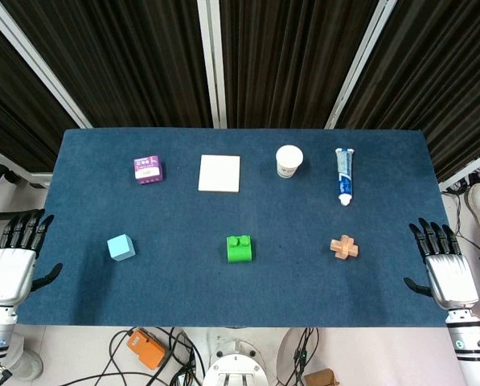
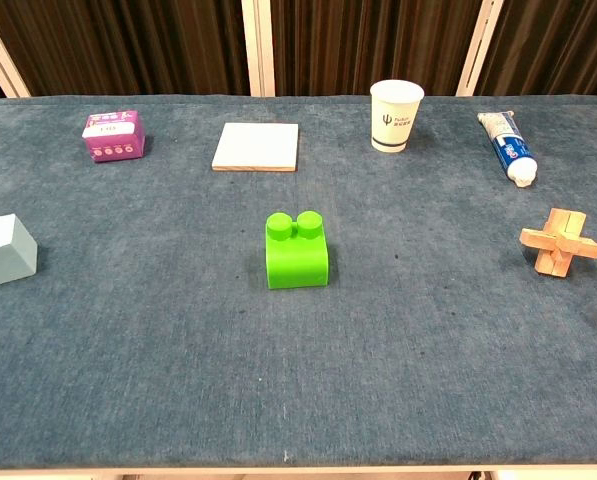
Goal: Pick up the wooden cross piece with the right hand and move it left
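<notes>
The wooden cross piece [image 1: 344, 248] [image 2: 559, 242] lies on the blue table [image 1: 183, 217] toward the right front. My right hand [image 1: 443, 264] rests at the table's right edge, fingers spread and holding nothing, well to the right of the cross piece. My left hand [image 1: 14, 256] sits at the left edge, also spread and holding nothing. Neither hand shows in the chest view.
A green brick [image 1: 240, 248] [image 2: 297, 250] sits left of the cross piece, a pale blue cube [image 1: 121, 247] [image 2: 4, 250] further left. At the back stand a purple box [image 1: 148, 170], a white tile [image 1: 219, 173], a paper cup [image 1: 289, 161] and a toothpaste tube [image 1: 344, 175].
</notes>
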Controlling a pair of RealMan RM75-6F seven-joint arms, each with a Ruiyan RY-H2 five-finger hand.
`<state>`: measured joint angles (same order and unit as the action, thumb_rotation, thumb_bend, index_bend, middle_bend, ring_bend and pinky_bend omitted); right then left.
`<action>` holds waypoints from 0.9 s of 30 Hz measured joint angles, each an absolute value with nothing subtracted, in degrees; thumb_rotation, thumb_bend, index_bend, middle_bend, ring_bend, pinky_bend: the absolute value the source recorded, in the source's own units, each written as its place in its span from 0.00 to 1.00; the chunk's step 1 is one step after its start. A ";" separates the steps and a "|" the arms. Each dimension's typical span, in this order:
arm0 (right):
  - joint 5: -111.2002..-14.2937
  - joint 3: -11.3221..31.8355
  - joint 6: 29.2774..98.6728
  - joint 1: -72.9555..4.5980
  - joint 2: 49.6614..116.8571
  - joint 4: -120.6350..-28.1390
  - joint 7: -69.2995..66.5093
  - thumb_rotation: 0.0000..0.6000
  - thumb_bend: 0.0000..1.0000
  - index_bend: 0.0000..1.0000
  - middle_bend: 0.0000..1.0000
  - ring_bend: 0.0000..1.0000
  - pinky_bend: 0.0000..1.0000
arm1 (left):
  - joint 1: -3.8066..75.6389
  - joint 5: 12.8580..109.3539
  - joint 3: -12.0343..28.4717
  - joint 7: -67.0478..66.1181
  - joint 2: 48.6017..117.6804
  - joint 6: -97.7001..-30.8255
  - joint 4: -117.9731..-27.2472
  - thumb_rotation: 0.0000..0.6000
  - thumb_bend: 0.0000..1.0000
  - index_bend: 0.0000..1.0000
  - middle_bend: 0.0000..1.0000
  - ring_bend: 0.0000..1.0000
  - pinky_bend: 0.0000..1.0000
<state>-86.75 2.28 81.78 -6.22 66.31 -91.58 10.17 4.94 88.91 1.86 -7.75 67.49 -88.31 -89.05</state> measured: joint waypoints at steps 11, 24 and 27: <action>-86.44 2.83 77.66 -9.03 67.55 -90.72 9.97 1.00 0.22 0.00 0.00 0.00 0.00 | 5.05 87.62 1.86 -7.49 66.39 -86.77 -90.34 1.00 0.16 0.00 0.00 0.00 0.00; -82.93 4.64 55.74 -23.53 73.25 -88.13 15.99 1.00 0.31 0.02 0.02 0.00 0.01 | 4.27 87.03 2.30 -6.52 66.01 -88.10 -90.40 1.00 0.17 0.00 0.00 0.00 0.00; -80.66 4.64 53.12 -25.35 74.81 -87.45 17.96 1.00 0.33 0.13 0.09 0.00 0.02 | 4.09 87.56 1.95 -5.61 65.75 -88.22 -90.34 1.00 0.17 0.00 0.00 0.00 0.00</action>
